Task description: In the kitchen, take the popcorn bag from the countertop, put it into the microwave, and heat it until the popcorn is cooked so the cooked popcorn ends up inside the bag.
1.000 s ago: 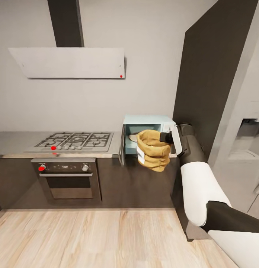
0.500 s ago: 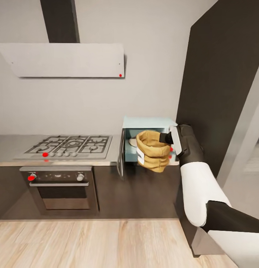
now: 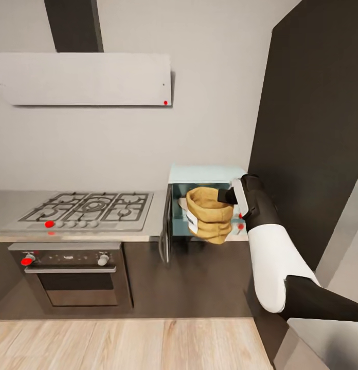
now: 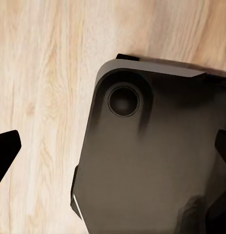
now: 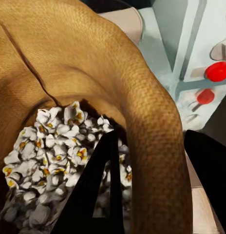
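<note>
The mustard-tan popcorn bag (image 3: 209, 218) hangs upright in the air in front of the open mint-blue microwave (image 3: 204, 172), which stands on the grey countertop (image 3: 14, 203). My right gripper (image 3: 228, 195) is shut on the bag's rolled rim. In the right wrist view one finger (image 5: 105, 190) is inside the popcorn bag (image 5: 93, 63) beside white popcorn (image 5: 54, 146), and the other is outside. The microwave's panel (image 5: 191, 58) with red dots lies just beyond. The microwave door (image 3: 166, 226) is swung open towards me. My left gripper (image 4: 113, 151) is open over the wood floor.
A gas hob (image 3: 86, 208) sits in the countertop left of the microwave, above a built-in oven (image 3: 71, 275). A grey range hood (image 3: 86, 79) hangs above. A tall dark cabinet (image 3: 318, 128) stands close on the right. My dark base (image 4: 147, 161) is under the left gripper.
The whole view has shifted as the camera moved nearer the counter. The bag stays in my right gripper, and now overlaps the microwave opening more.
</note>
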